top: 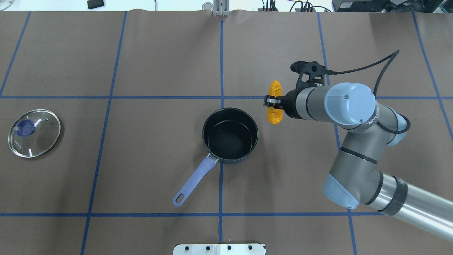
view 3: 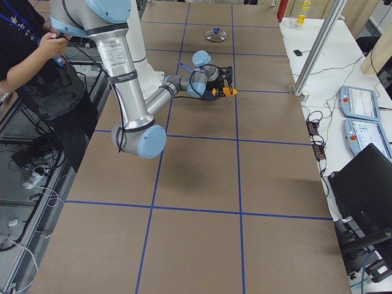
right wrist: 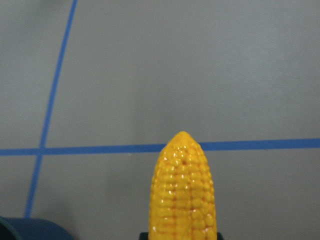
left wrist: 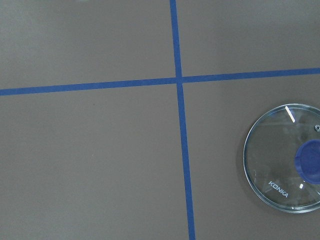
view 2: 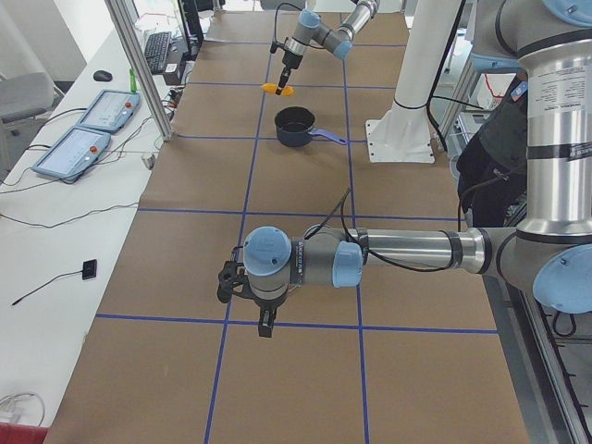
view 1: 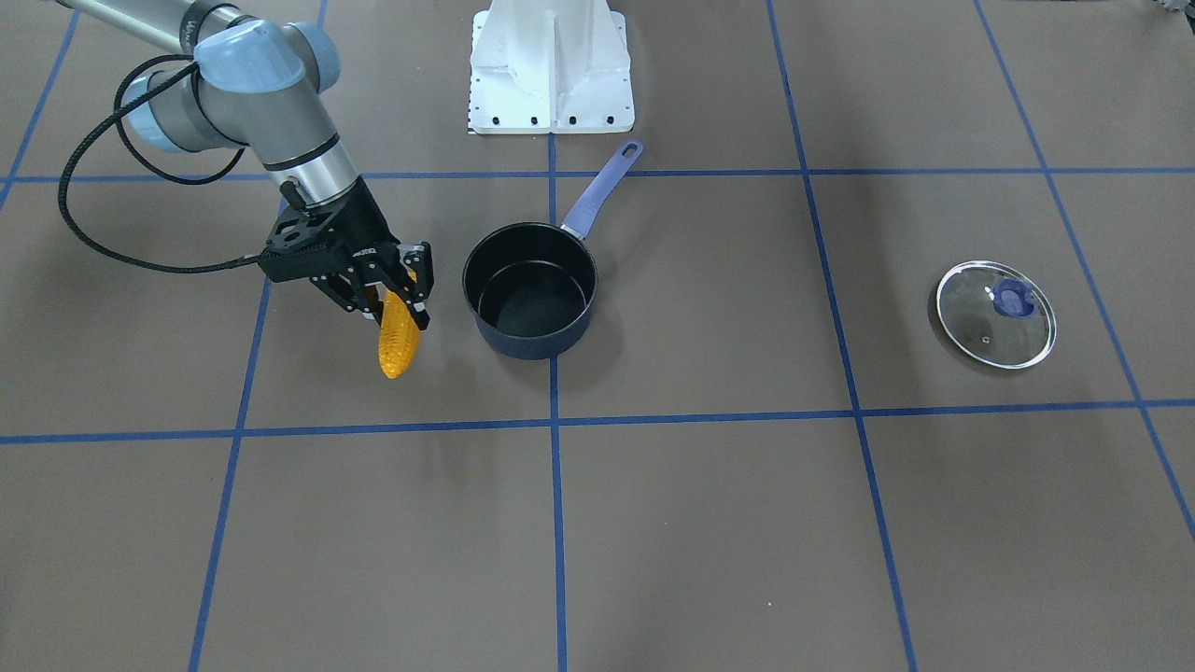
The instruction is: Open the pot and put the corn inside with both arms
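While the right gripper (view 1: 411, 297) is clamping the corn (view 1: 398, 343) above the counter (view 1: 709, 523), the pot (view 1: 534, 347) is sitting uncovered.
Seen from overhead, the corn is hanging just beside the pot at its 2 o'clock; the glass lid (view 1: 996, 315) is lying well apart at 9 o'clock. The left gripper (view 2: 265, 319) is hovering near the lid, and whether it is spread or closed cannot be told.

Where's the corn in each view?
Front-facing: corn left of centre, left of the pot.
Overhead: corn right of the pot.
Exterior left: corn top centre, beyond the pot.
Exterior right: corn upper centre.
Left wrist: not in view.
Right wrist: corn bottom centre.
Shared landmark: the pot.
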`<action>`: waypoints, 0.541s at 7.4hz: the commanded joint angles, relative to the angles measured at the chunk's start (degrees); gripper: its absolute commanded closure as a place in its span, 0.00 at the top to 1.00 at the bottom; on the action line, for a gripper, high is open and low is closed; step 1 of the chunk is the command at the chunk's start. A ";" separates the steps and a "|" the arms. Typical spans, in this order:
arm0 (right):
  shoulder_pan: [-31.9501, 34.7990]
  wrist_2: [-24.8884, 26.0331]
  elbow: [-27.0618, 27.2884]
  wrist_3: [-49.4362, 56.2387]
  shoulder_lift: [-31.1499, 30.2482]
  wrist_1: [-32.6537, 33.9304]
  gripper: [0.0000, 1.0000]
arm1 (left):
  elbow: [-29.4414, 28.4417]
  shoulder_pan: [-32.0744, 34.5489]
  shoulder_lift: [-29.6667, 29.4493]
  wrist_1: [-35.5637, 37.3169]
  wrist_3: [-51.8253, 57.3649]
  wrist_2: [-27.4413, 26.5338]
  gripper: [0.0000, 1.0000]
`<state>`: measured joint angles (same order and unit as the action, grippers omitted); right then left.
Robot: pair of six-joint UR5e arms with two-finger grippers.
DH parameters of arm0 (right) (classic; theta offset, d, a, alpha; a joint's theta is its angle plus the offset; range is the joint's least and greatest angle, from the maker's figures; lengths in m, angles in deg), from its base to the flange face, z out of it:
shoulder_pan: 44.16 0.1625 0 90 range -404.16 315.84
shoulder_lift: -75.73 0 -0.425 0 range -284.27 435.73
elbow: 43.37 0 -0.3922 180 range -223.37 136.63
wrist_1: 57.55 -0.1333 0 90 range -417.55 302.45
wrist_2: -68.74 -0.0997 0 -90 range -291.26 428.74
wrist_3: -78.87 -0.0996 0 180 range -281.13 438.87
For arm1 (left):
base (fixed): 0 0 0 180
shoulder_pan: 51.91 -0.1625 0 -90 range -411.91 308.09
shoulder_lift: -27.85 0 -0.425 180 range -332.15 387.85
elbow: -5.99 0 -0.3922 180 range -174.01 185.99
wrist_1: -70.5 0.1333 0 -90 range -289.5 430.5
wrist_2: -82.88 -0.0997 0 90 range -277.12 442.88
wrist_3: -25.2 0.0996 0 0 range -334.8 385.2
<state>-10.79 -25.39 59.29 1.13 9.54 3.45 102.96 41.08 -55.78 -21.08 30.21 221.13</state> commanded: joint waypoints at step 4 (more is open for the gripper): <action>-8.41 11.77 -4.04 -5.40 10.21 4.75 0.95 | -0.03 -0.09 0.04 0.18 0.00 -0.09 0.98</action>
<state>-17.83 -15.46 56.65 -4.22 19.18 8.06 102.94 41.01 -55.74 -20.94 30.21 221.10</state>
